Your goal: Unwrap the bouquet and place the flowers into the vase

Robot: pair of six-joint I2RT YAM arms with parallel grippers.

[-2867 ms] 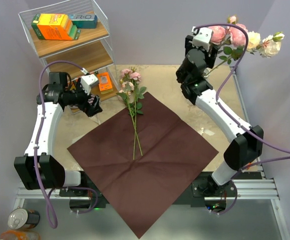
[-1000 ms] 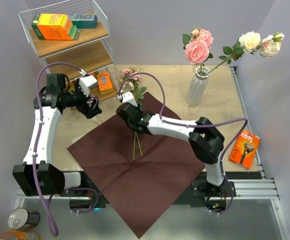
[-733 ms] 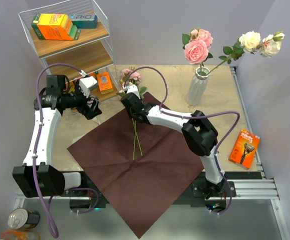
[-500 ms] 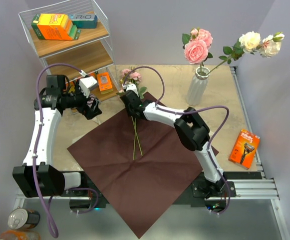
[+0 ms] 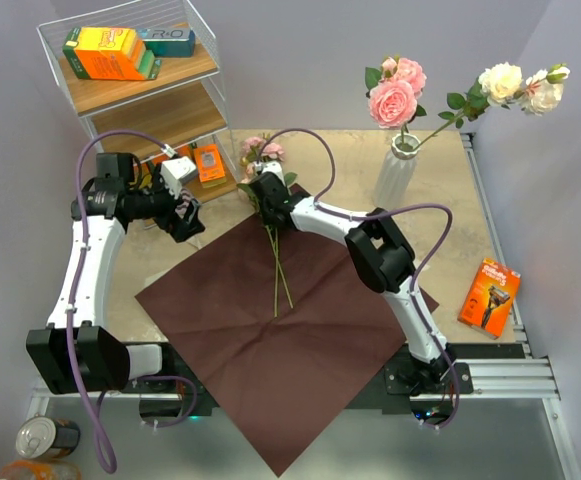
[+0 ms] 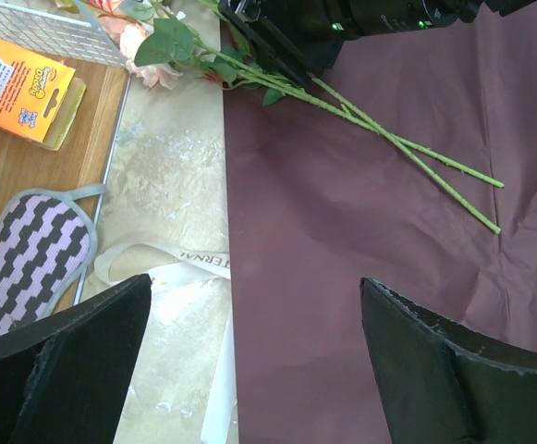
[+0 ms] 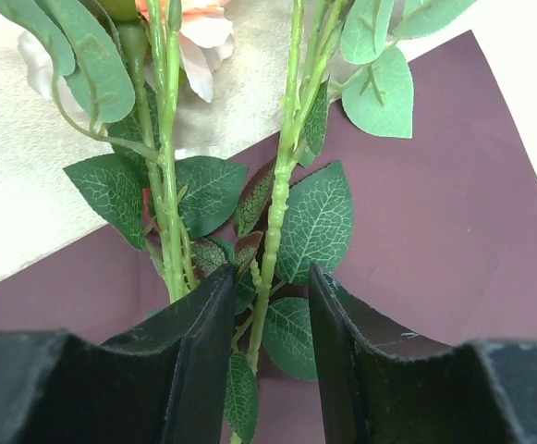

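Note:
The dark maroon paper (image 5: 300, 320) of the bouquet lies unfolded flat on the table. Two of the flowers (image 5: 278, 265) lie on it, stems crossed, with their pink blooms (image 5: 260, 150) off its far corner. My right gripper (image 5: 268, 200) is down over their leafy part. In the right wrist view its jaws (image 7: 270, 277) stand narrowly open round one green stem (image 7: 282, 199), with a gap on each side. The vase (image 5: 395, 178) stands at the back right and holds pink (image 5: 395, 95) and cream roses (image 5: 515, 82). My left gripper (image 5: 188, 215) hovers wide open and empty (image 6: 254, 287) over the paper's left edge.
A cream ribbon (image 6: 157, 264) lies on the table beside the paper. A wire shelf (image 5: 140, 90) with an orange box stands at the back left, a striped pouch (image 6: 28, 259) on its lowest board. An orange razor pack (image 5: 490, 295) lies at the right edge.
My right arm came from the vase to the stems on the paper, slid up them toward the blooms and narrowed its jaws. The stems shifted slightly right. The left arm barely moved.

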